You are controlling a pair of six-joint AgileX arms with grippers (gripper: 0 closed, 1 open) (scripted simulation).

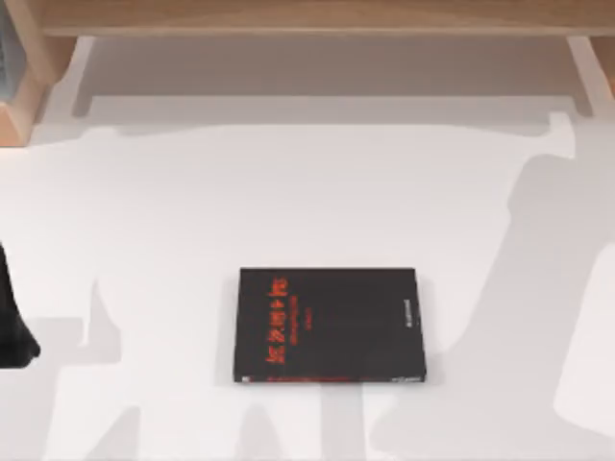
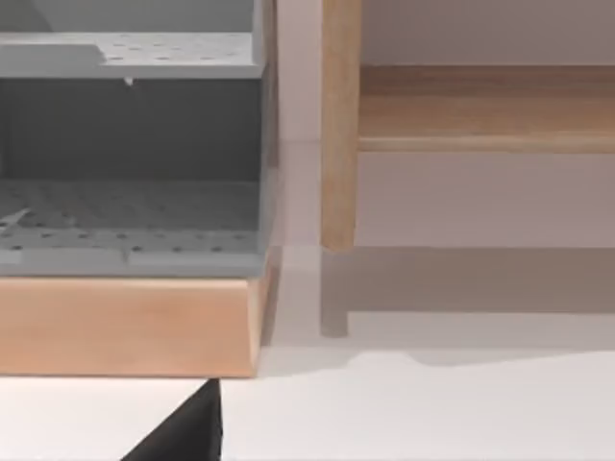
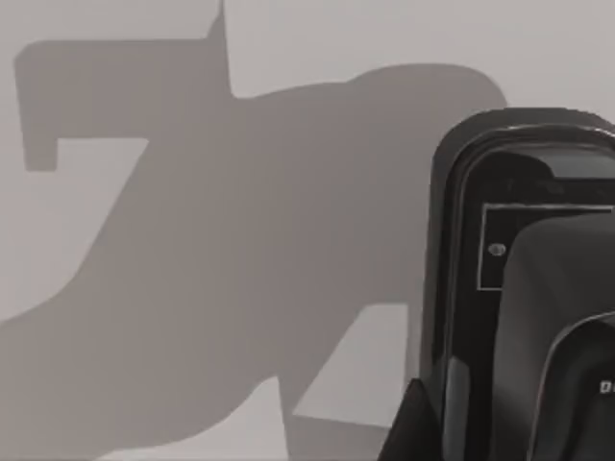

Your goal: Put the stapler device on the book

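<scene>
The book [image 1: 330, 325] lies flat on the white table a little below the middle of the top view, black-covered, with red lettering along its left side. Nothing rests on it. The stapler device [image 3: 524, 279] appears very close in the right wrist view as a glossy black oblong body with a tiny pale mark, over the white table and its shadows. A dark part of my right gripper [image 3: 413, 427] sits right beside it; whether it grips the stapler is unclear. My left arm [image 1: 12, 322] is parked at the table's left edge, well apart from the book.
A wooden shelf frame [image 1: 307, 19] runs along the back of the table. A grey perforated rack on a wooden base [image 2: 130, 317] stands at the back left, beside a wooden post [image 2: 338, 125]. Open white table surrounds the book.
</scene>
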